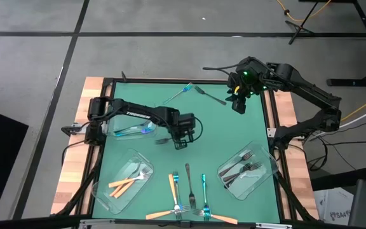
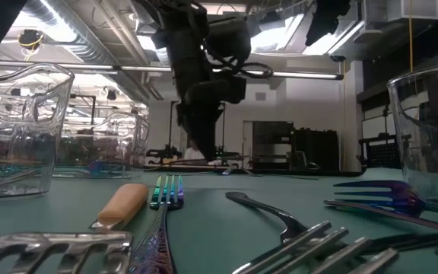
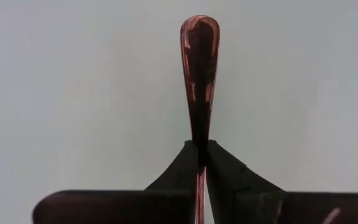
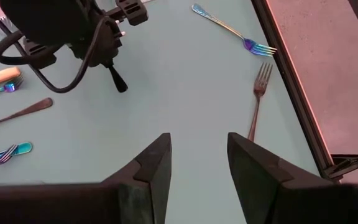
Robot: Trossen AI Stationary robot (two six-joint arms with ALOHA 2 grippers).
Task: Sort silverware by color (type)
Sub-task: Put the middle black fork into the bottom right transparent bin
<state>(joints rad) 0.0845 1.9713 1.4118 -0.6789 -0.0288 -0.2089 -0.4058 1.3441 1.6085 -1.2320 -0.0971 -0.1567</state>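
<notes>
Down at the middle of the green mat, the left gripper is pinched shut on the handle of a dark fork, whose rounded handle end sticks out beyond the fingertips in the left wrist view. From above, that fork's other end pokes out on the left of the gripper, low over the mat, just beside a clear tray that holds blue-teal pieces under the left arm.

The right gripper hangs over the far right part of the mat with its two fingers spread apart and nothing between them. Just beyond it lie two loose forks: a blue-teal fork and a dark grey fork, their tine ends close together near the far edge.

Toward the near edge, a tray on the left holds orange-handled forks, and a tray on the right holds dark forks. Between these trays, loose on the mat, are an orange-handled fork, a dark fork with its handle pointing away, two blue-teal ones, and two more orange-handled ones lying crosswise at the very edge. In the low view these near forks fill the foreground, their tines close to the camera.
</notes>
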